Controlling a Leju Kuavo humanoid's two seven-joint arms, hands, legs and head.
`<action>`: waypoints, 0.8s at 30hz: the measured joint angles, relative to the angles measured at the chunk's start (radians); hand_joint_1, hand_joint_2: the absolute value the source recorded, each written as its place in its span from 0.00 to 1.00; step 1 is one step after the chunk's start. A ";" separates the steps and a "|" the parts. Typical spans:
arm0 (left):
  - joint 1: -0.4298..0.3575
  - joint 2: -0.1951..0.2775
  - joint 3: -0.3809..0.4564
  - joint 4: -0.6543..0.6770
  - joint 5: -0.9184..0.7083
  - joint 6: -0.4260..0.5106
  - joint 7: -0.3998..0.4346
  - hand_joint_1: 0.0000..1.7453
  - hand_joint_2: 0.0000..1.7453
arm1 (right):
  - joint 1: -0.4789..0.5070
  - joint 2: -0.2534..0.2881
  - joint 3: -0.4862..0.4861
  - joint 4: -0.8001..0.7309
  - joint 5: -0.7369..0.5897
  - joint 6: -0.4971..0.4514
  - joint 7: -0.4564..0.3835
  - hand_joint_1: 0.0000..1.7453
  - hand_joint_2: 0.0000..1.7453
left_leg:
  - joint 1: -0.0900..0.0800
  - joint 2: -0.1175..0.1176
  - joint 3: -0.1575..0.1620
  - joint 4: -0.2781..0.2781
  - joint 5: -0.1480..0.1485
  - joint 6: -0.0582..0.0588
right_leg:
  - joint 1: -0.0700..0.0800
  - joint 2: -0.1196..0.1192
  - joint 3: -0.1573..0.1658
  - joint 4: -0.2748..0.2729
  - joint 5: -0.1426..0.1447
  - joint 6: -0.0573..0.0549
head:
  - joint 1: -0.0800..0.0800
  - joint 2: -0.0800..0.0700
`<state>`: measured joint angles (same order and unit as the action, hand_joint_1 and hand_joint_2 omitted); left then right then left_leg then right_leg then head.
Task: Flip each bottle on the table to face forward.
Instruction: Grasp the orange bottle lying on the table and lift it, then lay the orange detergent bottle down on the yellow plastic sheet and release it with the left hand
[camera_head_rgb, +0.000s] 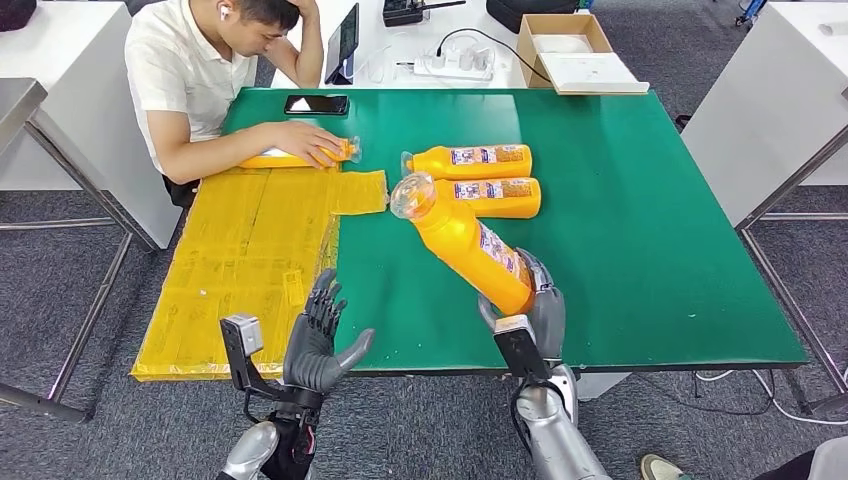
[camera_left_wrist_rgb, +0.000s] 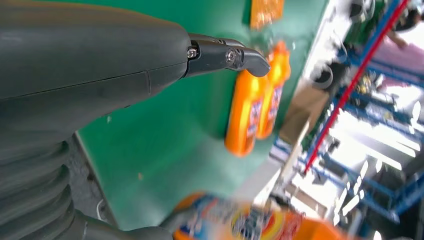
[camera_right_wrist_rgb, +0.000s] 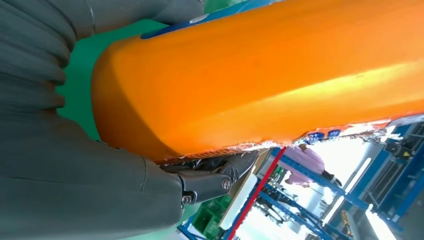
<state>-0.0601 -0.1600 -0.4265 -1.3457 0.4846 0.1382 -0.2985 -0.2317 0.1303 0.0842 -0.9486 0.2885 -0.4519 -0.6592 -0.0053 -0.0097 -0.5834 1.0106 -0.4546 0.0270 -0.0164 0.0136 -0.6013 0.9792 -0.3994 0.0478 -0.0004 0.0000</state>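
Risk: held bottle is gripped only at its base, long body cantilevered out toward 11 o'clock. Could pivot or slip in the grasp once rotated, my read.
Risk 2: cap end sits just beside the near lying bottle. A swing during the flip could knock it and spoil its facing.
Risk 3: person's hand rests on another bottle at 10 o'clock of the table; keep the sweep away from it.
Right robot hand: fingers wrapped around the base of the held bottle, firm grip. Right wrist view shows the thumb pressed against the orange body.
Left robot hand: holds nothing, fingers spread and upright, at the table's near edge around 7 o'clock, well apart from every bottle.
Bottles: two lie side by side at table centre, far one touching the near one, labels up, caps pointing 9 o'clock. Held one is tilted, label visible along its side.
Mat: yellow sheet covers the table's 9 o'clock side.
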 joint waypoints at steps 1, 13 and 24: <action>0.004 0.001 -0.008 -0.006 -0.004 -0.015 -0.007 0.00 1.00 | 0.001 0.003 0.009 -0.001 0.002 0.000 0.000 1.00 1.00 | 0.000 0.000 0.000 0.000 0.000 0.000 | 0.000 0.000 0.000 0.000 0.000 0.000 | 0.000 0.000; 0.017 -0.004 -0.032 -0.048 -0.013 -0.098 -0.033 0.00 1.00 | 0.000 0.060 0.256 0.129 0.174 0.015 -0.007 1.00 1.00 | 0.001 0.000 -0.002 0.000 0.000 0.000 | 0.001 0.000 -0.002 0.000 0.000 0.000 | 0.000 0.000; 0.010 -0.027 -0.018 -0.010 0.120 -0.087 0.006 1.00 1.00 | -0.036 0.093 0.480 0.218 0.159 -0.080 -0.007 0.48 1.00 | 0.001 0.000 -0.003 0.000 0.000 0.000 | 0.001 0.000 -0.004 0.000 0.000 0.000 | 0.000 0.000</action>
<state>-0.0499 -0.1875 -0.4448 -1.3558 0.6050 0.0515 -0.2922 -0.2675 0.2228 0.5638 -0.7311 0.4479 -0.5323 -0.6661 -0.0045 -0.0095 -0.5861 1.0106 -0.4544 0.0268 -0.0155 0.0136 -0.6050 0.9793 -0.3996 0.0475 -0.0002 -0.0001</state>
